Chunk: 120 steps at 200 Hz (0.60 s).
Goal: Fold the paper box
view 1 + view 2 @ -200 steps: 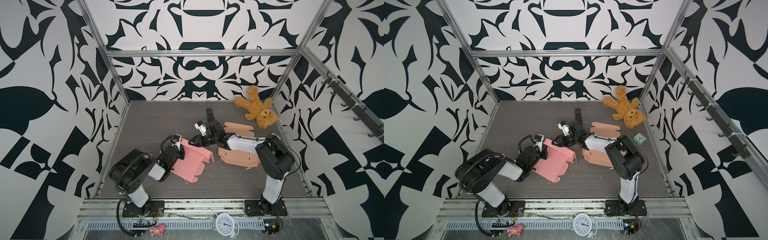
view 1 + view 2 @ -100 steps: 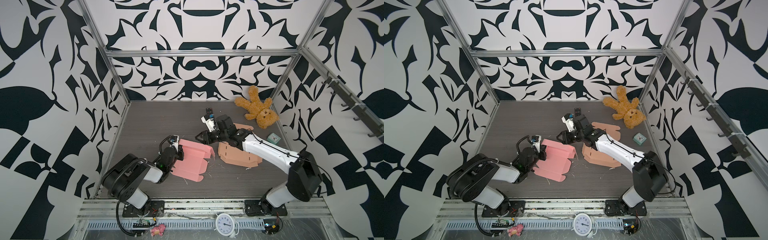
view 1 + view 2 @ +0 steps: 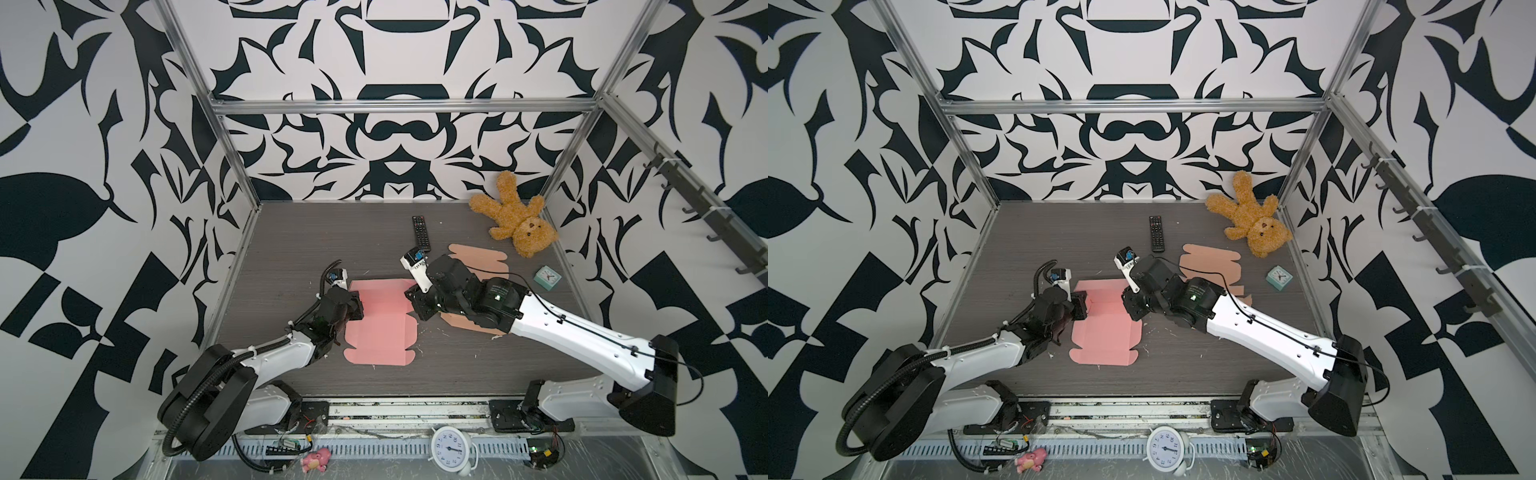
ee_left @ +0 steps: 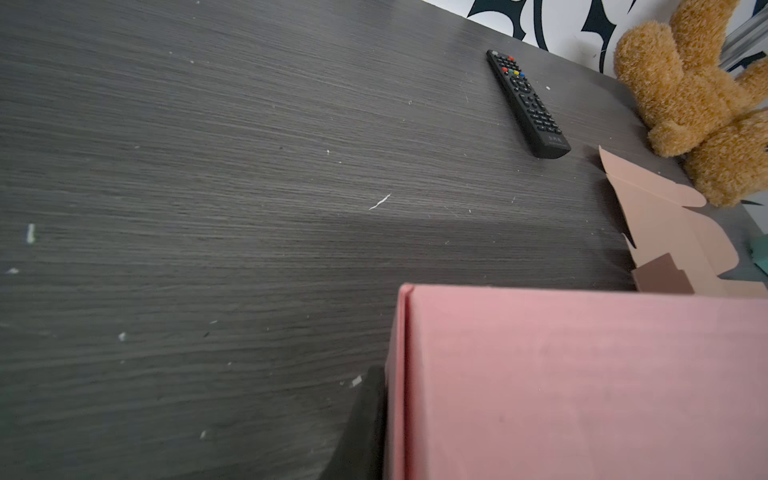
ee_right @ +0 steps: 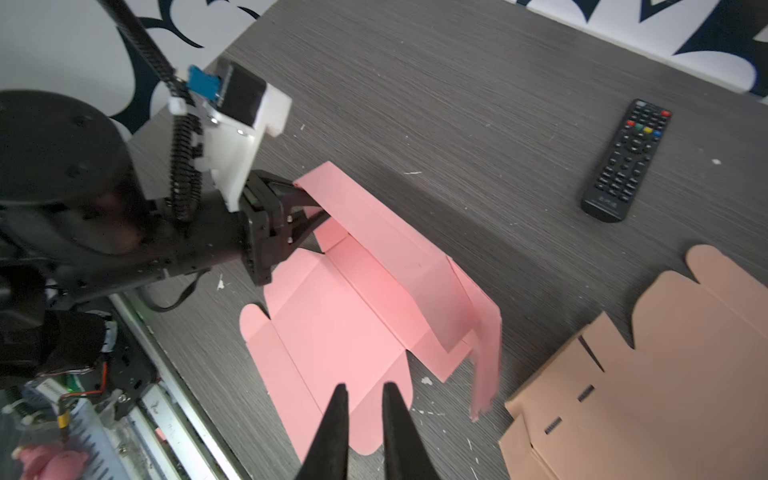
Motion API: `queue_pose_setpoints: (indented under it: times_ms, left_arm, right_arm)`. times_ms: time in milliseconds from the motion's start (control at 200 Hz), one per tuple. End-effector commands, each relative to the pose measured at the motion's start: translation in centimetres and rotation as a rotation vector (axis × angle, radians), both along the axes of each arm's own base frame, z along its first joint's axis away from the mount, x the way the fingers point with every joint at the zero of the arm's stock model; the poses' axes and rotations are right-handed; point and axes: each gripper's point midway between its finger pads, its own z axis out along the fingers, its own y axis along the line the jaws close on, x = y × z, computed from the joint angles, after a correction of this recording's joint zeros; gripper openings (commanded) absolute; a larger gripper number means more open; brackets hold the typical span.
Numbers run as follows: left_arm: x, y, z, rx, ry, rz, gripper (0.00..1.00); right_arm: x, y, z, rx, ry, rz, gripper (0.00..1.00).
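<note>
The pink paper box (image 3: 378, 332) (image 3: 1100, 336) sits near the middle of the desk (image 3: 291, 249), a little closer to the front edge than the rear one. Most of the sheet lies flat and unfolded. In the right wrist view, the long panel on its rear side is raised off the desk and leans over the flat part of the box (image 5: 340, 316). A narrow flap at the far end of that panel also stands up, but it is blurred.

The left claw (image 3: 356, 307) (image 3: 1079, 305) (image 5: 303, 208) is clamped on the left end of the raised panel. In the left wrist view the pink box (image 4: 582, 374) fills the near corner of the picture.

The right claw (image 3: 414, 303) (image 3: 1128, 305) (image 5: 365, 386) is at the right side of the box and hangs well above it. Its two dark fingers (image 5: 338, 415) are only a slit apart, with nothing between them, and only the flat pink sheet shows beyond their tips.

A tan cardboard blank (image 3: 478, 257) (image 5: 665, 374) lies flat to the right of the box, partly under the right arm. A black remote (image 3: 421, 230) (image 5: 627, 162) lies toward the rear edge. A teddy bear (image 3: 515, 224) is sprawled in the rear right corner. A small teal clock (image 3: 547, 277) stands by the right edge.
</note>
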Motion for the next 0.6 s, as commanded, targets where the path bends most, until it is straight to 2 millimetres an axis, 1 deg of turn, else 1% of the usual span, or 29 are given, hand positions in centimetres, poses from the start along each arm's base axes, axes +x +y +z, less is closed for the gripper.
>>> queue_pose_setpoints:
  times_ms: [0,110,320,595]
  left_arm:
    - [-0.9,0.2,-0.1,-0.030,0.075,0.020,0.15]
    - [-1.3,0.3,0.4,-0.042,0.075,0.018,0.15]
    - [-1.7,0.5,0.9,-0.047,0.079,0.014,0.15]
    - [-2.4,0.9,0.7,-0.052,0.083,0.017,0.15]
  right_arm:
    - [1.3,-2.0,0.9,-0.092,-0.079,-0.096,0.15]
    - [1.6,-2.0,0.3,-0.109,-0.080,-0.106,0.14]
    - [2.3,-1.2,-0.8,-0.170,-0.102,-0.103,0.14]
    - [3.2,0.4,-0.9,-0.219,-0.140,-0.086,0.14]
